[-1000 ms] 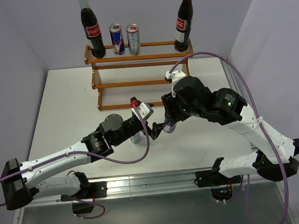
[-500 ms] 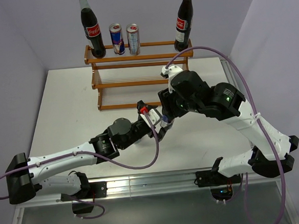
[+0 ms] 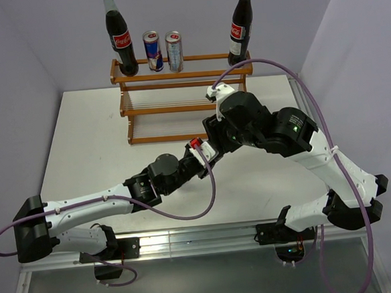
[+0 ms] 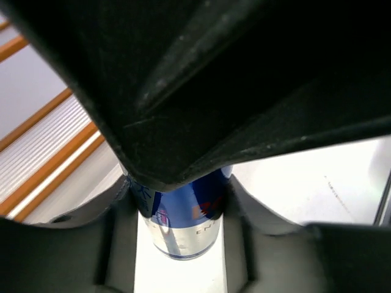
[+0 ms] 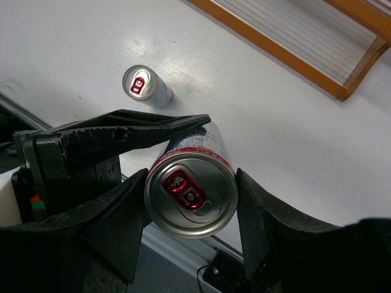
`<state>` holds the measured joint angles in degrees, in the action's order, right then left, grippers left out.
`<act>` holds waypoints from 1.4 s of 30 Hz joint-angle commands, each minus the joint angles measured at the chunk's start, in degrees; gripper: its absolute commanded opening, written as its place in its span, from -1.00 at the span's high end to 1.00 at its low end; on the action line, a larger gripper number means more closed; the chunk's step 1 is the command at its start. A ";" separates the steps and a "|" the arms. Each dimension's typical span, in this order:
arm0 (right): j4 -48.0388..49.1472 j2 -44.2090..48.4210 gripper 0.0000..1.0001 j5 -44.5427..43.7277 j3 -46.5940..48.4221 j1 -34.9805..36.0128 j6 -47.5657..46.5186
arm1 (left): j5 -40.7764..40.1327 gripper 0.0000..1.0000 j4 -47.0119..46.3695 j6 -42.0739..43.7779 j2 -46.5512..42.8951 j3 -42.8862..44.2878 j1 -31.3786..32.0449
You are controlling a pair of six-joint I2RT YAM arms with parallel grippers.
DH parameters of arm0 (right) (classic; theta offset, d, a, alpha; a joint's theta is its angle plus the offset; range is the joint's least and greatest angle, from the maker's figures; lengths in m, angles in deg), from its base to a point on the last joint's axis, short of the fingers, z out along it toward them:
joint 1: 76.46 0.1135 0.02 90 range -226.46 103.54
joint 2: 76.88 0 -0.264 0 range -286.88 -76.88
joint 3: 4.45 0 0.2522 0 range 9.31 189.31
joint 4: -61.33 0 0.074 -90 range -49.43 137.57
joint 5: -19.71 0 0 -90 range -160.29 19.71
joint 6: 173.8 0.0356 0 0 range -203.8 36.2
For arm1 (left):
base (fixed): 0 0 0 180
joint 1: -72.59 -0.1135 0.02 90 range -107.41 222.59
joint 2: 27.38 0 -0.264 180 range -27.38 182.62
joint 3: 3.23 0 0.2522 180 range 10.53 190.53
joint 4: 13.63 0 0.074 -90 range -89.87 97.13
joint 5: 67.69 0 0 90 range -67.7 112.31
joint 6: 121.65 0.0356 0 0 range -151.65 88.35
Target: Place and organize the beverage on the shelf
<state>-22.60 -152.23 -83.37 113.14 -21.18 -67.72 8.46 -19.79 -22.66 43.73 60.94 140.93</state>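
The white table (image 3: 88,140) fills most of my overhead view. The shelf (image 3: 173,109) stands at its far edge, upper centre of the frame. The left arm (image 3: 92,204) stretches from the lower left toward the centre, and the right arm (image 3: 295,136) bends in from the lower right to meet it just below the shelf's lowest tier.

On the shelf's top tier I see one cola bottle (image 3: 121,44) upright at the left end and a second cola bottle (image 3: 240,31) upright at the right end. Two shelf cans (image 3: 153,52) stand side by side between them, nearer the left bottle.

On the right wrist camera, the right gripper (image 5: 190,201) is clamped on the held can (image 5: 190,195), a finger pressed to each side, with the can's top facing the lens at lower centre. One dark finger (image 5: 122,137) of the other arm lies against the can's side.

On the left wrist camera, the left gripper (image 4: 183,213) brackets the blue body of that same can at lower centre. Both fingers sit against it with no gap that I can make out.

A loose can (image 5: 145,86) stands upright on the table, upper left in the right wrist view, apart from the held one.
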 commanded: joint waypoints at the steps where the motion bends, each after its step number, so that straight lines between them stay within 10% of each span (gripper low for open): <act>1: 4.86 0.64 0.90 1.66 0.32 1.40 0.27 | -1.36 0.45 -4.25 -0.55 -0.62 2.41 0.22; 3: 6.09 1.61 0.73 1.83 -0.64 1.49 0.45 | -1.71 0.98 -4.51 -1.08 -0.80 2.58 0.39; 10: 13.47 5.91 -0.42 4.03 -5.13 1.49 2.46 | -2.24 0.99 -7.85 -3.72 -2.55 1.36 0.39; 16: 15.32 7.59 -0.79 2.10 -5.04 1.23 4.22 | -3.47 0.99 -8.90 -4.77 -2.73 1.44 0.13; 30: 18.75 15.75 -0.85 -8.51 -6.71 -0.44 8.26 | -6.19 0.99 -10.40 -8.55 -3.00 2.05 -4.70; 42: 25.35 32.02 -0.94 -18.82 -24.81 -0.97 11.78 | -22.10 0.99 1.37 -17.42 13.59 25.94 -12.78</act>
<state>-1.80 -121.13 -98.54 90.98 -21.77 -57.67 -7.93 -16.97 -36.43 54.90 79.89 130.04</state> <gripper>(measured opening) 0.967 0.572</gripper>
